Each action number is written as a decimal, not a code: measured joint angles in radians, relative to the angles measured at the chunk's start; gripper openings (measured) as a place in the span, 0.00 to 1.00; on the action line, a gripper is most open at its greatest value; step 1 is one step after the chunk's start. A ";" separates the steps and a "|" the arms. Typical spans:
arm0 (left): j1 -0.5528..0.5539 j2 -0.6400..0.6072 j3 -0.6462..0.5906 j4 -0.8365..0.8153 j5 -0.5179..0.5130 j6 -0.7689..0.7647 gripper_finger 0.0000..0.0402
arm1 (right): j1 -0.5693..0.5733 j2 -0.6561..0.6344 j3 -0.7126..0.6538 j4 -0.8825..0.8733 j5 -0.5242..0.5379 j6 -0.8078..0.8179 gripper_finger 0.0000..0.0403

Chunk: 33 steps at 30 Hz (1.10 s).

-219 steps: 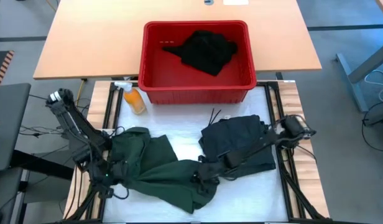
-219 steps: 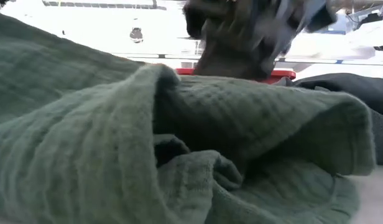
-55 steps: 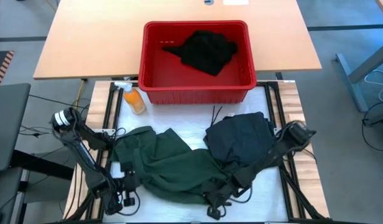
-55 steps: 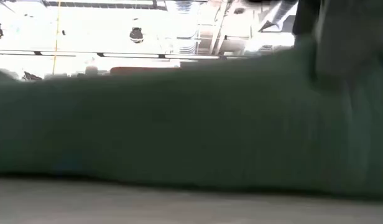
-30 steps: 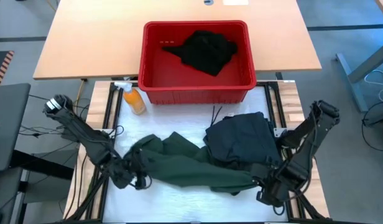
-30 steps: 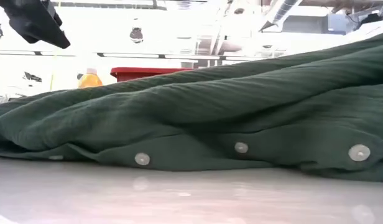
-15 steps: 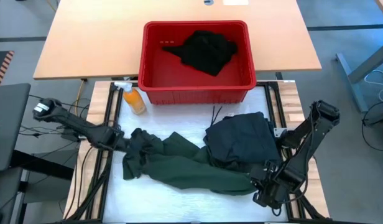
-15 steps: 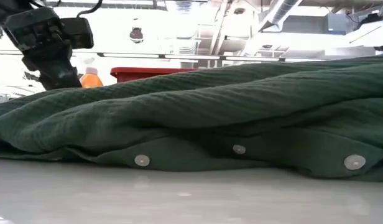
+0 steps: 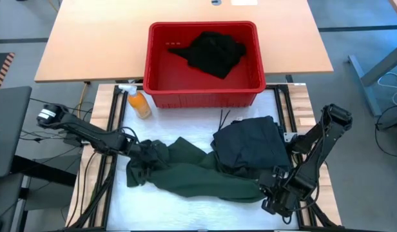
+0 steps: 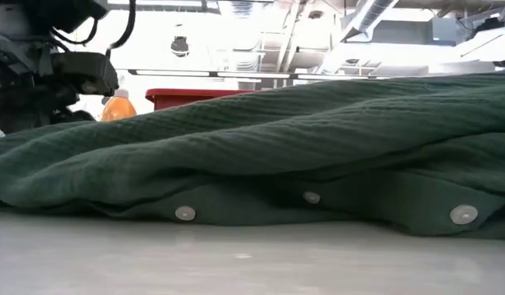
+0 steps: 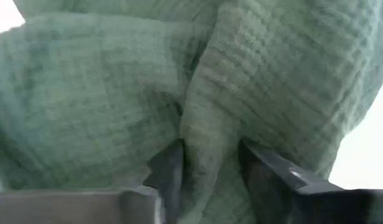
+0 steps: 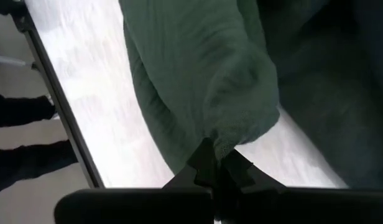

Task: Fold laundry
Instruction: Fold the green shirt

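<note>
The green shirt point(image 9: 192, 171) lies stretched in a long rumpled band on the white bench point(image 9: 185, 209), between the two tools. The left tool point(image 9: 142, 154) is at one end of the shirt; its two fingers point(image 11: 170, 171) stand narrow with a fold of the green cloth between them, closing but not yet holding the shirt. The right tool point(image 9: 271, 193) is at the other end, and its fingers are closed tight on a small pinch of the green cloth point(image 12: 204, 87). Just beside the right tool, toward the basket, lies a dark garment point(image 9: 250, 145), touching the shirt. Beyond both tools stands the red basket point(image 9: 161, 87) with a black garment point(image 9: 214, 53) inside. Near the left tool, by the basket, stands an orange bottle point(image 9: 139, 103). In the low view three white buttons point(image 10: 185, 214) show along the shirt edge.
</note>
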 joint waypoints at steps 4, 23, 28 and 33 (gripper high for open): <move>-0.054 -0.005 0.051 -0.006 0.011 -0.038 0.07 | 0.002 0.000 0.000 0.000 0.025 0.000 0.05; -0.492 0.030 0.171 0.064 0.039 -0.452 0.00 | 0.071 0.000 0.000 0.000 0.071 0.003 0.05; -0.543 0.178 0.172 0.255 -0.033 -0.458 0.04 | 0.070 0.000 0.000 0.005 0.082 0.003 0.05; -0.531 0.242 0.207 0.298 0.029 -0.449 0.18 | 0.070 0.000 0.000 0.010 0.082 0.002 0.05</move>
